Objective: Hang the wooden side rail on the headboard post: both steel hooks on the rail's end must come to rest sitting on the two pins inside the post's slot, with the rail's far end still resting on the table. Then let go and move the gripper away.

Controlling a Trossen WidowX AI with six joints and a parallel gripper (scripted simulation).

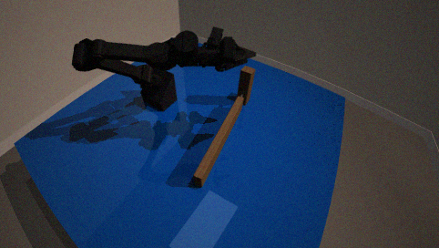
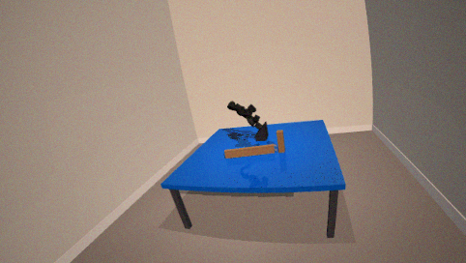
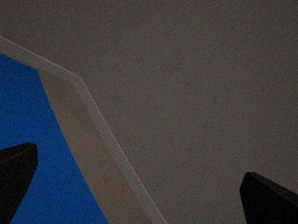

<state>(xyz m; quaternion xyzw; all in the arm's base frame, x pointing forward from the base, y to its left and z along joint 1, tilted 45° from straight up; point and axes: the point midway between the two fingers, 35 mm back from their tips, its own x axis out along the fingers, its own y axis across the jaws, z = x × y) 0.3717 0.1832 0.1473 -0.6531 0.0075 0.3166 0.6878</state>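
End effector (image 1: 251, 54) (image 3: 141, 172) open and holding nothing, above the counter (image 1: 291, 150) (image 2: 256, 169); the rail (image 1: 220, 139) (image 2: 248, 151) reaches toward the upright post (image 1: 247, 84) (image 2: 280, 141).

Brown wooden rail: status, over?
Gripper open, empty. Brown wooden rail beside upright wooden post. Hook seating unclear. Nothing seen blocking.

Pale beige wall (image 1: 91, 18) (image 2: 271, 58), darker grey wall (image 1: 310, 41) (image 2: 421, 73) (image 3: 200, 90) meeting it at a corner, light skirting strip (image 1: 387, 108) (image 2: 421, 176) (image 3: 107, 135) below, seemingly plain brownish floor (image 1: 382, 182) (image 2: 135, 193) (image 3: 85, 150)
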